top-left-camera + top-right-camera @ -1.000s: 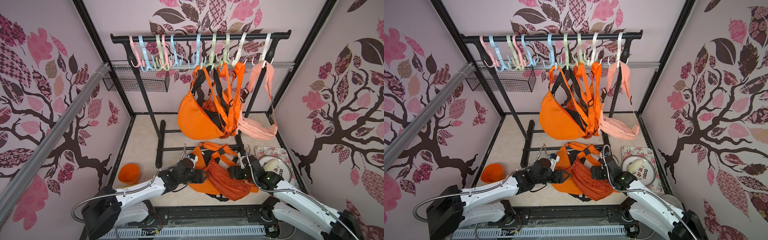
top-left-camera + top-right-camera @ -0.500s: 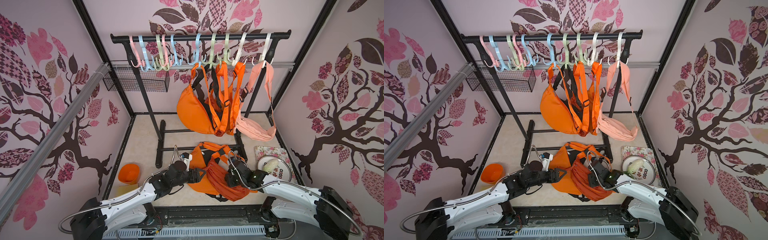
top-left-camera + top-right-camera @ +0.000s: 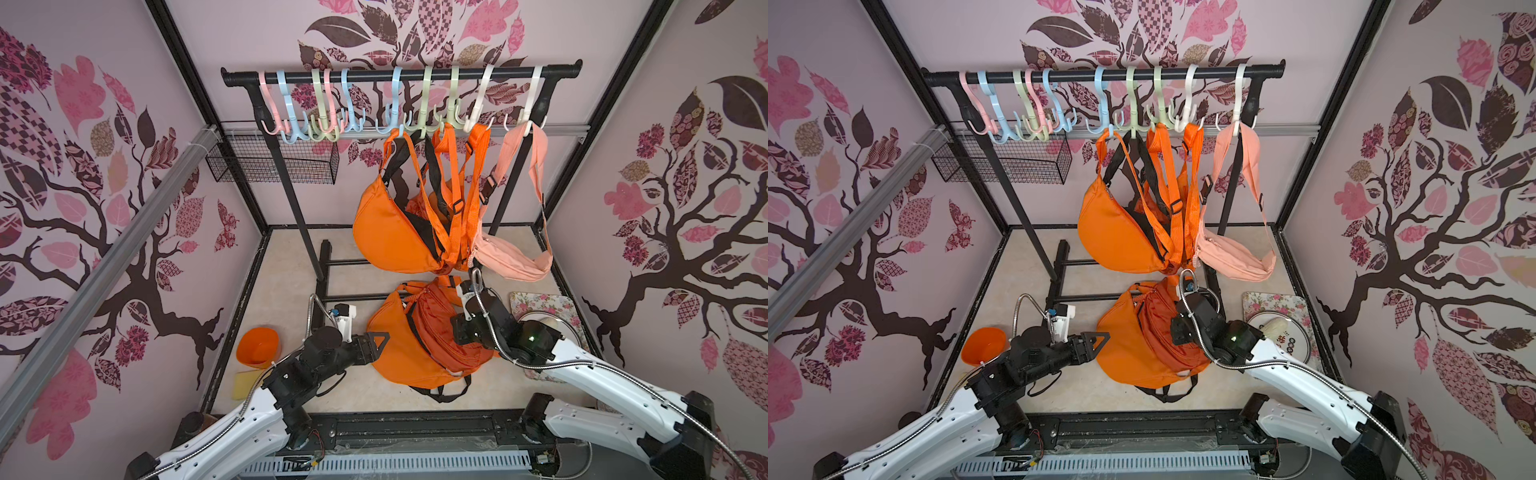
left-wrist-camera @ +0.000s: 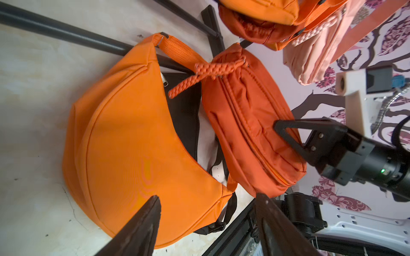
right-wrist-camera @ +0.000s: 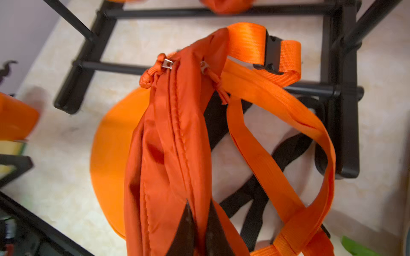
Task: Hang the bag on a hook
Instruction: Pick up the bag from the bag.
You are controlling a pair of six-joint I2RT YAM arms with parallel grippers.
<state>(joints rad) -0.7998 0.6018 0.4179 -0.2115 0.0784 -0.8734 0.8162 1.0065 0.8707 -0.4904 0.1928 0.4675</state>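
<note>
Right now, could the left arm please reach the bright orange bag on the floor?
Probably yes: the left gripper, jaws open, sits beside the bright orange bag, nothing between; the darker bag overlaps its other side.

My right gripper [image 5: 199,207] shows only two dark tips in its wrist view; the frame edge cuts off the rest, and the rust-orange bag [image 5: 168,155] pinched between them too. The orange bowl [image 5: 15,119] there is a blur. In both top views my own wrist hides those tips.

Left claw [image 4: 207,198] spread wide; right claw [image 5: 199,204] pinched shut; both arms stretched forward, angled inward
</note>
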